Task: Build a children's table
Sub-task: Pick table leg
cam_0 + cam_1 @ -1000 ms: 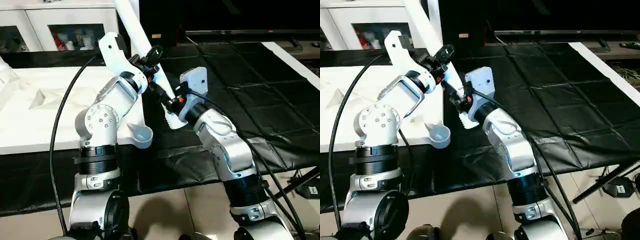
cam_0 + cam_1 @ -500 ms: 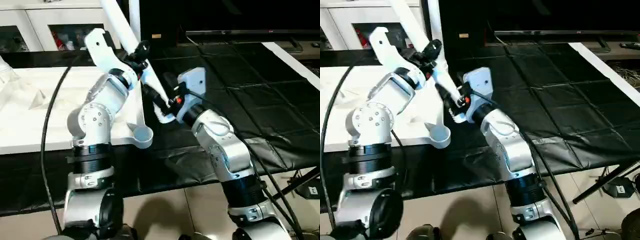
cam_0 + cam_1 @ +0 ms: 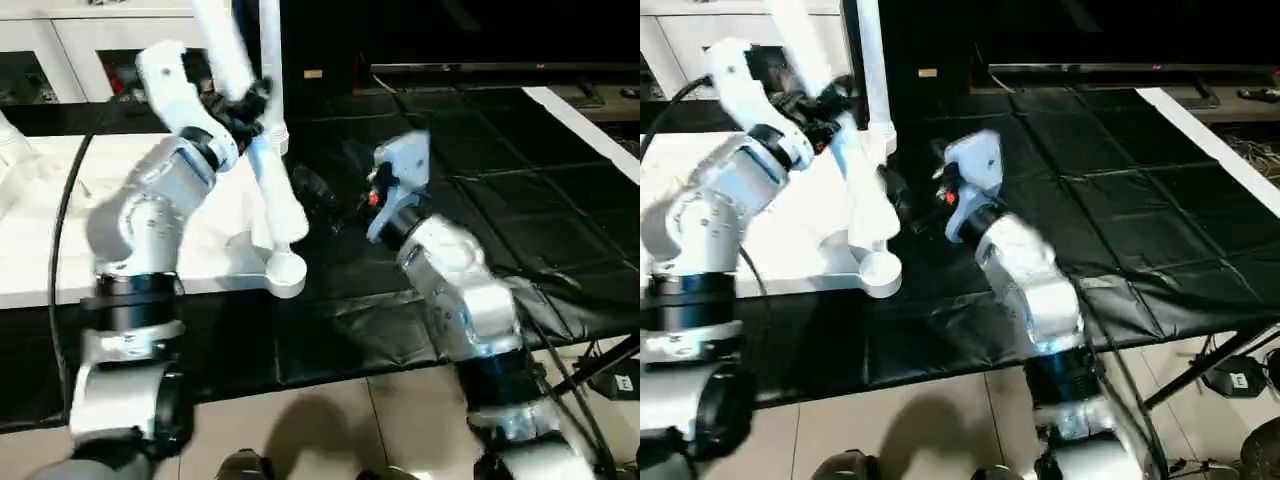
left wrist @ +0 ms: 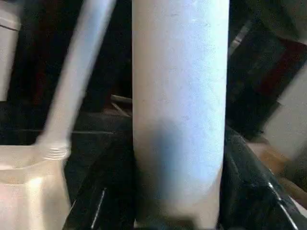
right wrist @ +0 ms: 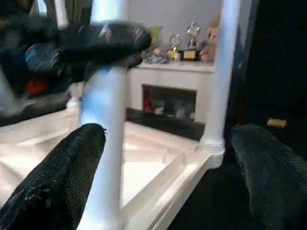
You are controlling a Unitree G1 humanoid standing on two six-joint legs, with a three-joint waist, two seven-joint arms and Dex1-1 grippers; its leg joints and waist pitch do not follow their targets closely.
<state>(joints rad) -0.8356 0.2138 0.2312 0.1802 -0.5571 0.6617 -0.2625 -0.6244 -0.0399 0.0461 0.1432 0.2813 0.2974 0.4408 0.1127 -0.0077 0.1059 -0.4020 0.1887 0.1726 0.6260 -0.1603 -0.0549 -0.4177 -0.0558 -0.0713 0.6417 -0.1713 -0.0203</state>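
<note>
White table top [image 3: 40, 250] lies underside up; one leg [image 3: 270, 70] stands socketed, another leg [image 3: 262, 170] leans over the near corner socket [image 3: 285, 272].

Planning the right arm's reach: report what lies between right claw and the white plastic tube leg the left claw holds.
Only a narrow strip of black table cover, in the left eye view, separates the right claw from that white tube leg.
</note>
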